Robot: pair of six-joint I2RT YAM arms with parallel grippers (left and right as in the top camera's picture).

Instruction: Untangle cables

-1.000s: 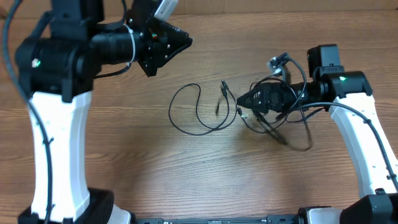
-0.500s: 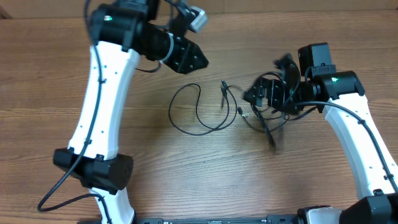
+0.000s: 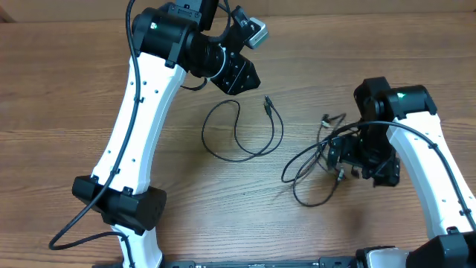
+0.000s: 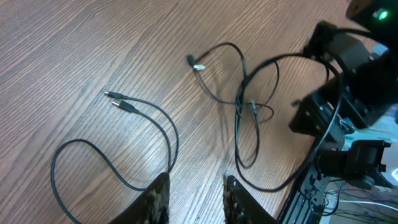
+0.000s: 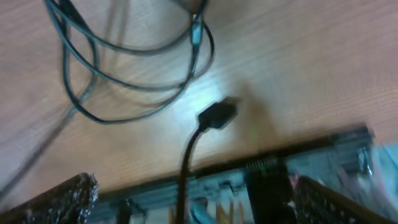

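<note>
Overhead: tangled cables (image 3: pixel 312 152) dragged nearer; right gripper (image 5: pixel 196 196) and left gripper (image 4: pixel 194 196) gape empty.

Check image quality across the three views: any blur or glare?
Overhead: sharp, evenly lit, only faint shadows. Left wrist: cables crisp, its own jaws at the bottom edge slightly soft. Right wrist: blurred throughout, strands smeared, with a bright glare patch on the table.

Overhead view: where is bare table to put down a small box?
Free: the front strip of table on the near side of the looped cable; also the wood left of the left arm. Crowded: the tangled cables at the right tool.
</note>
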